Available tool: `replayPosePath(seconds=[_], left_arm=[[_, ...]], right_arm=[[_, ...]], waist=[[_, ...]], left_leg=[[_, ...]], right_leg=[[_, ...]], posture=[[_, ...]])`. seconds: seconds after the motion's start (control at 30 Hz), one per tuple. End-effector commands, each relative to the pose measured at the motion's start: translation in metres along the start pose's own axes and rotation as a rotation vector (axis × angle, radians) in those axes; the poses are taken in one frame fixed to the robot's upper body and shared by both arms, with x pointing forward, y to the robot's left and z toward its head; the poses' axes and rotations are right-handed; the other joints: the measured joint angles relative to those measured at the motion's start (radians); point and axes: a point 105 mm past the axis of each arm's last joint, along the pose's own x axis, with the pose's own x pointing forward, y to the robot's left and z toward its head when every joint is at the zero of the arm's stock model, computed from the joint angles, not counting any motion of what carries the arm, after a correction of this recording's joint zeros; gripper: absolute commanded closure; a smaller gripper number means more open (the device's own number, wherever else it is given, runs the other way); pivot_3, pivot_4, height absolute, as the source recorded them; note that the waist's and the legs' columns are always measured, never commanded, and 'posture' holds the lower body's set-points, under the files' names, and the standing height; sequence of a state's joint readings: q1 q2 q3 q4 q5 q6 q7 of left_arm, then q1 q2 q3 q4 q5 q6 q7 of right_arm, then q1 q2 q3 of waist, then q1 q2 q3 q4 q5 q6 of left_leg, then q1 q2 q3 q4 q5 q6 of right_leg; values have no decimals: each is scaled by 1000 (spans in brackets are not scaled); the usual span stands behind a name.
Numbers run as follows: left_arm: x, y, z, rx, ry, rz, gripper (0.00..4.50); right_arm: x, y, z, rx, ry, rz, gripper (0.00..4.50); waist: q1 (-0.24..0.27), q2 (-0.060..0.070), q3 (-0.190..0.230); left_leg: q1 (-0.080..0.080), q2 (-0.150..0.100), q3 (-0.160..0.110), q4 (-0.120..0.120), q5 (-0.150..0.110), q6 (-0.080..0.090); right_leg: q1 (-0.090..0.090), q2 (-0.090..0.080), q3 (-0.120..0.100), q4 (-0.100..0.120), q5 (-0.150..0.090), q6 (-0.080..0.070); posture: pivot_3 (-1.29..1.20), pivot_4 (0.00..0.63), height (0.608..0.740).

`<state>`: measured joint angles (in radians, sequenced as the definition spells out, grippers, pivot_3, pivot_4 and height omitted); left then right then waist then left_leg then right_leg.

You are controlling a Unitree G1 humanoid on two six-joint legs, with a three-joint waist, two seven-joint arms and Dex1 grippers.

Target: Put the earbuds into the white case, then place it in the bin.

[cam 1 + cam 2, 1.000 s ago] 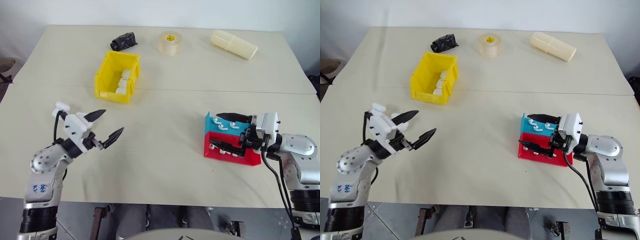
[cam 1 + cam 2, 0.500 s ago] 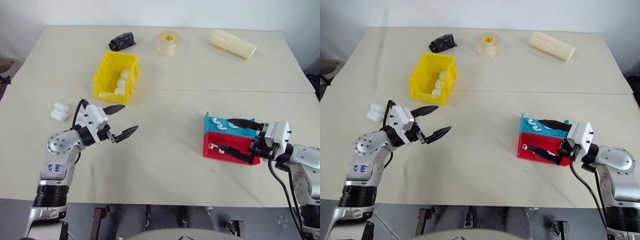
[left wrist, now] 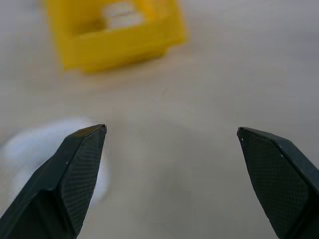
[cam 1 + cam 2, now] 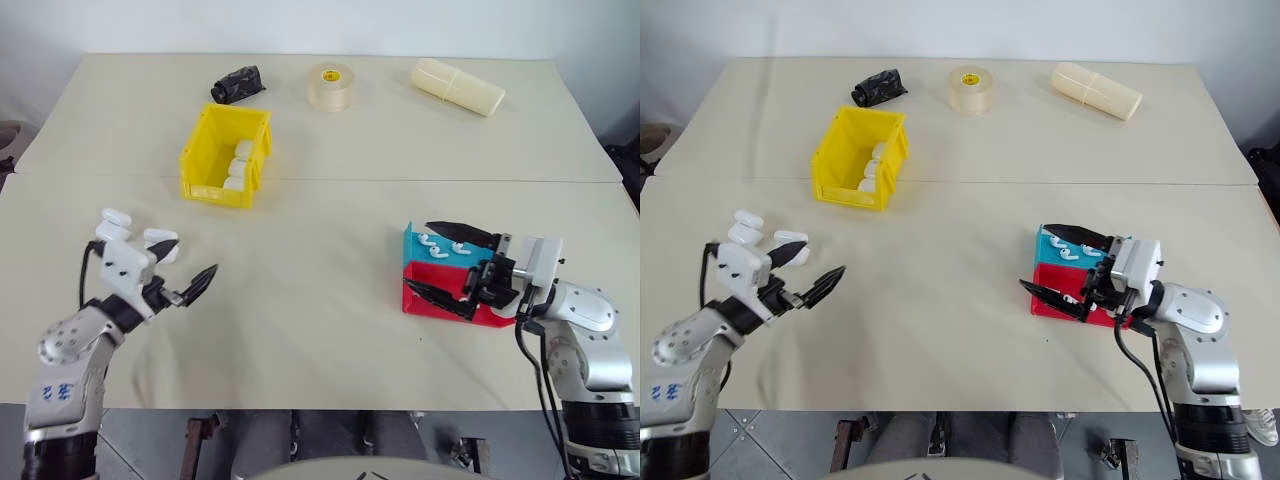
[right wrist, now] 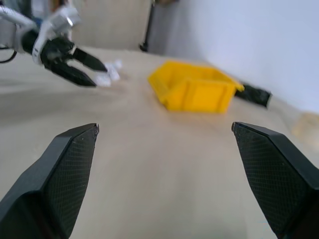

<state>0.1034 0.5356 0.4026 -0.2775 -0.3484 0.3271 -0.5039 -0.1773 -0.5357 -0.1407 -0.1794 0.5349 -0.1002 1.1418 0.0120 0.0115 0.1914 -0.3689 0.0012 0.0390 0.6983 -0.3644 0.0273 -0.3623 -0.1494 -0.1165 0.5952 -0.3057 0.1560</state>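
Earbuds (image 4: 437,241) lie loose in the teal tray (image 4: 415,243), with more in the red tray (image 4: 425,303) set against its near side, over on the robot's right part of the table (image 4: 320,300). From where I stand, no bud has been picked up yet, so the job looks to be at its very start: fetching a case and a pair of buds.

The right gripper (image 4: 442,262) hangs over the two trays, its black fingers spread as wide as they go, one above the teal tray and one above the red, with nothing between them. The left gripper (image 4: 806,269) is also fully spread and empty, held low near the table's left edge. A white case (image 4: 744,224) sits on the table just beyond that gripper, close to its wrist, partly masked by the white housing; I cannot tell whether its lid is up.

The yellow bin (image 4: 225,152) stands further back on the left, with several white cases (image 4: 237,166) already inside it.

Next, I would expect the left gripper to line up on the loose case and close gently on its rounded sides, which look slippery. The right gripper needs a fine pinch on one tiny bud without nudging the trays.
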Motion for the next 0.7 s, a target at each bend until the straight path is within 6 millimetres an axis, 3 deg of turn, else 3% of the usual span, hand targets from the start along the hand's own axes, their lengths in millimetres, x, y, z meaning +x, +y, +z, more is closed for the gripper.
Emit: replayPosePath(seconds=[0.03,0.3,0.5,0.7], left_arm=[[-23,12,5,-35,6,161,22],[-46,13,-10,-179,152,286,22],[-34,18,6,-216,263,280,22],[-10,32,29,-196,512,195,22]], right_arm=[[10,2,14,-40,-78,35,0],[14,9,11,-4,-68,103,0],[7,12,6,43,-23,130,0],[7,15,6,63,-8,149,0]], waist=[[7,0,0],[11,0,0],[12,0,0],[10,0,0]], left_leg=[[0,-1,0,0,0,0],[0,-1,-1,0,0,0],[0,-1,-2,0,0,0],[0,-1,-1,1,0,-1]], right_leg=[[0,-1,0,0,0,0],[1,-1,0,0,0,0],[0,0,0,1,-1,-1],[-1,0,1,3,-1,-2]], posture=[[0,150,740],[0,150,740],[0,150,740],[0,150,740]])
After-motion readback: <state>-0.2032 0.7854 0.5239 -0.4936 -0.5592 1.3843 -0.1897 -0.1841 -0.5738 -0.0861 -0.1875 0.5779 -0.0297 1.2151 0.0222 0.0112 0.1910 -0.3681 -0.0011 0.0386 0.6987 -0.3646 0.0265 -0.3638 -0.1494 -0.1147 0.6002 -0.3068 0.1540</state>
